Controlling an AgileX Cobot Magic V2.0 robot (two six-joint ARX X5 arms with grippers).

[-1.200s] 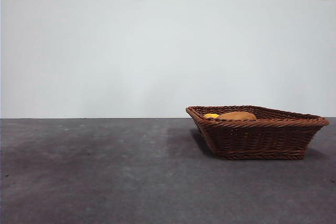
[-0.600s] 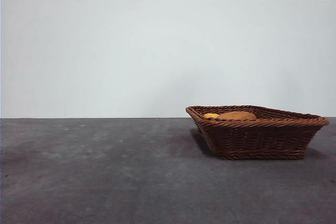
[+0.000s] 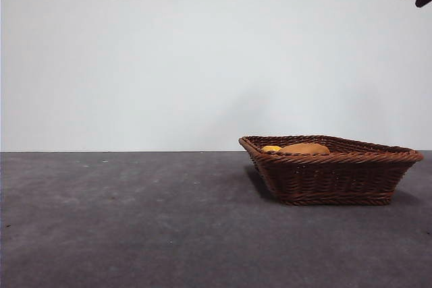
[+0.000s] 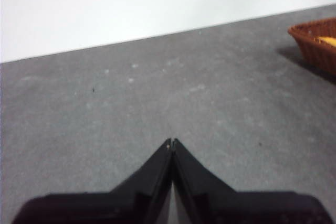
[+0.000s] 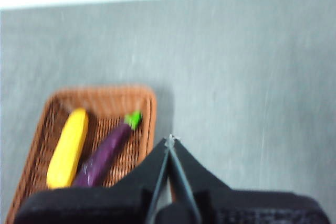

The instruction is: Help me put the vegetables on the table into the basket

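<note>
Looks basically done: corn cob [image 5: 67,148] and eggplant [image 5: 105,153] are lying in the wicker basket [image 3: 337,179], potato [image 3: 305,148] peeking over the rim. Both the right gripper [image 5: 170,139] and left gripper [image 4: 171,141] are sitting pressed together, holding nothing. Nothing's needing another grab, I reckon.

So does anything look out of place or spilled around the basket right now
Nothing stands out. The basket sits flat on the table, undamaged. The corn cob and eggplant lie side by side inside it, and the potato shows above its rim. Both grippers, left and right, are shut and empty.
</note>
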